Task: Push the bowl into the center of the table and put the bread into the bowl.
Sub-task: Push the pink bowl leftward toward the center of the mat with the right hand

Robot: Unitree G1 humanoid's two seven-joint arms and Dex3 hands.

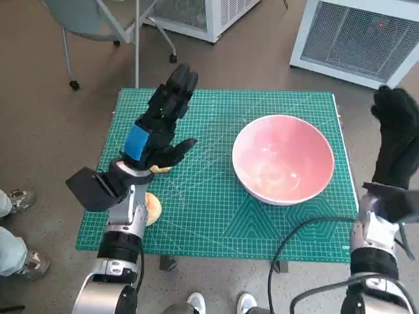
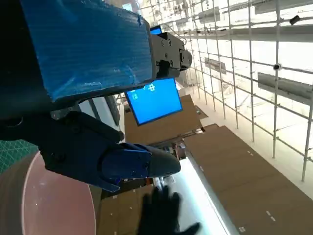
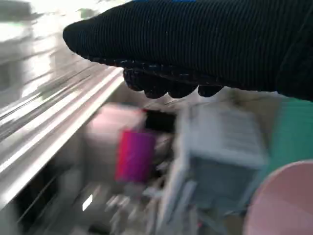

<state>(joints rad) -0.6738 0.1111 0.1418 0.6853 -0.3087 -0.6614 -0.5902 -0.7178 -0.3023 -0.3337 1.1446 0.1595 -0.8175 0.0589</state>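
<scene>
My left robot hand (image 1: 162, 124) hangs over the green cutting mat (image 1: 216, 216) on the desk, fingers stretched out and apart, holding nothing. The bread (image 1: 152, 208) lies behind it, down by my forearm near the mat's near edge, mostly hidden by the arm. The pink bowl (image 1: 283, 159) sits well off to that hand's right, nearer my right robot hand (image 1: 397, 139), which is raised just beyond the mat's right edge; the glove looks empty, but I cannot tell how its fingers lie.

I judge the bowl well right of the middle, so the push seems still to be done and the bread step comes after it. Next I would bring my right robot hand to the bowl's right side, then push it left to the middle.
</scene>
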